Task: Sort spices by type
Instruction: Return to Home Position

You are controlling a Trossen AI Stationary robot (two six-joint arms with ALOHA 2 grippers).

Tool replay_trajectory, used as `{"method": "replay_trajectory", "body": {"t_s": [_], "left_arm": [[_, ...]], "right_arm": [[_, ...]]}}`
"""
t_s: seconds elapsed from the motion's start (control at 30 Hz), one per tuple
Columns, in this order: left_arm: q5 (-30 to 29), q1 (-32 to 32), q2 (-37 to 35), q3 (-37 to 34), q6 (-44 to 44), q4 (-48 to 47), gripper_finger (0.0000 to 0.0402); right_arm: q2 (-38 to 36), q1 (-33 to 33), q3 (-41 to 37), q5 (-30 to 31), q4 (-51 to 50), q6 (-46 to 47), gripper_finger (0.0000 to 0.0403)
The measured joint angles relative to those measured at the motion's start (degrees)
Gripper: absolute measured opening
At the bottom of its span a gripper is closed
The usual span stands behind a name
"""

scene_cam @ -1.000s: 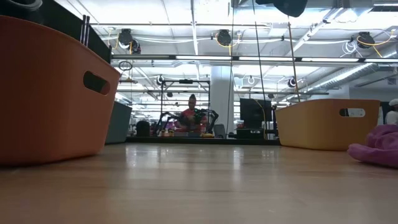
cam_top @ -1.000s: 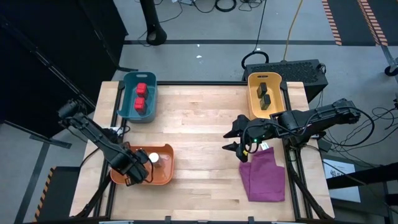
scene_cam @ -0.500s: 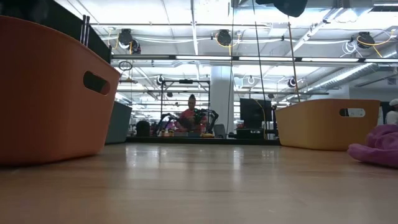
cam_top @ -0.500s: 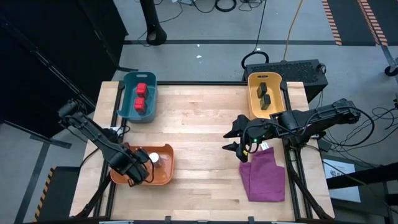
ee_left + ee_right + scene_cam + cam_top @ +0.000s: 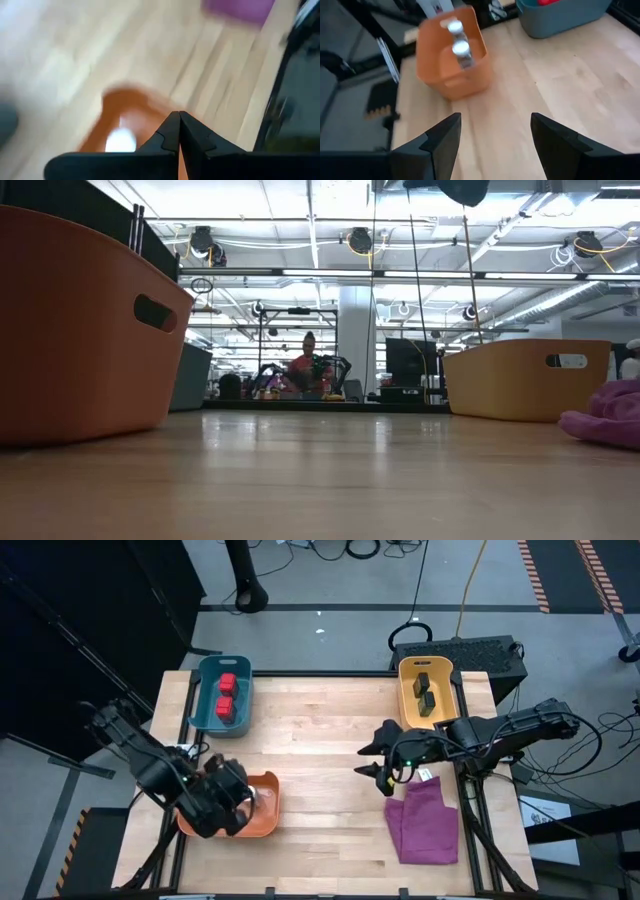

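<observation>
Orange plastic bin (image 5: 454, 75), at the near left corner of the wooden counter (image 5: 320, 740), holds the two clear jars (image 5: 460, 49) with white round lids, one just beside the other. Two red boxy containers (image 5: 227, 682) lie in the blue-green plastic bin (image 5: 204, 690) at the far left. Two dark grey boxy containers (image 5: 428, 700) lie in the yellow plastic bin (image 5: 403, 690) at the far right. No container shows on the bare wood, so the sorting looks finished, with each type in its own bin. What seems left is only for the arms to draw back to rest.

The jars appear to stand upright, lids up, long axis vertical. The red pair sit in a row along their bin's length, a little apart. From above they look nearly square, so no long axis can be told. The grey pair also line up along the yellow bin's length, but which way each one's long side runs is too small to tell.

The left tool (image 5: 179, 120) hangs over the orange bin, fingers pressed together with nothing between them. The right tool (image 5: 495, 120) is spread wide and empty above the counter's right half, near the crumpled purple cloth (image 5: 425, 825), and faces the orange bin.
</observation>
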Motion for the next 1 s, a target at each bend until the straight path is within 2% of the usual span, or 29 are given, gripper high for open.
{"method": "replay_trajectory", "body": {"t_s": [0.13,0.2,0.27,0.33,0.37,0.43,0.53,0.63,0.73,0.87,1.0], "left_arm": [[-10.0,0.1,-0.1,2.9,1.9,5.3,0.0013],[-19.5,0.2,0.1,3.0,2.7,11.0,0.0014],[-26.6,0.7,0.2,2.9,17.2,19.6,0.0014],[-28.2,2.9,0.4,2.4,35.5,30.4,0.0014],[-26.6,4.5,0.3,2.0,42.7,33.9,0.0014],[-17.7,9.0,-0.7,1.3,51.7,39.6,0.0015],[-1.2,16.8,-2.3,-0.1,59.4,48.7,0.0015],[10.2,22.7,-3.0,-1.6,63.6,48.0,0.0015],[14.2,27.0,-6.1,-5.5,64.7,47.2,0.0015],[15.7,29.5,-16.2,-14.4,63.1,51.2,0.0005],[15.4,29.6,-27.0,-24.5,59.8,55.0,0.001]], "right_arm": [[0.0,-0.3,0.0,-0.6,3.5,4.9,0.0222],[0.0,0.0,-0.1,-0.7,6.5,4.2,0.0222],[0.0,0.8,-0.1,-3.0,12.9,-7.5,0.0222],[0.0,-0.6,-0.1,-9.8,19.0,-17.9,0.0222],[0.0,-2.4,-0.1,-13.9,21.3,-20.6,0.0222],[-0.2,-7.2,0.0,-22.1,24.3,-24.2,0.0222],[-0.2,-13.2,0.0,-29.6,27.5,-27.0,0.0222],[-1.0,-17.0,0.0,-35.7,28.4,-30.3,0.0222],[-2.5,-19.7,0.0,-38.6,28.0,-34.0,0.0222],[-6.3,-21.1,-0.2,-44.4,22.7,-41.1,0.0222],[-11.5,-20.5,-4.2,-44.1,20.8,-47.6,0.0222]]}}
